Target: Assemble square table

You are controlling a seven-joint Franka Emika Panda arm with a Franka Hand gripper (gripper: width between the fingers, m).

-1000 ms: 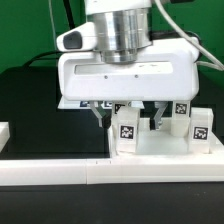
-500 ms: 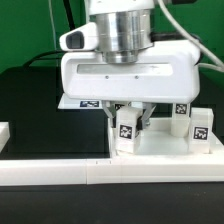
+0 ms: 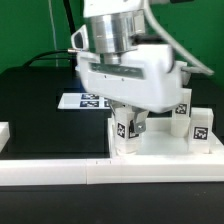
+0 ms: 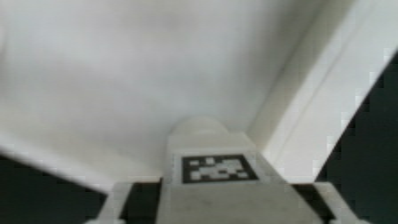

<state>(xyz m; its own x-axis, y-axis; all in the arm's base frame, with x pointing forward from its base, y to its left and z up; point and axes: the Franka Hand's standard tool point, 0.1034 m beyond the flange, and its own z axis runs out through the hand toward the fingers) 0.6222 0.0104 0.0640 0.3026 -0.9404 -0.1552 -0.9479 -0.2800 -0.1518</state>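
A green wall backs the black bench [image 3: 40, 100]. My hand [image 3: 131, 124] clamps a leg block [image 3: 126, 127] standing on the square tabletop [image 3: 165, 148]. I judge lifting comes next, straight up, clear of the neighbouring legs [image 3: 190, 122].

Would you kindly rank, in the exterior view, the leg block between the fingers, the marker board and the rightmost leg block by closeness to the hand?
1. Small white tagged leg block, in the hand.
2. Rightmost white leg block, exterior view's right.
3. Flat white marker board, exterior view's left, behind.
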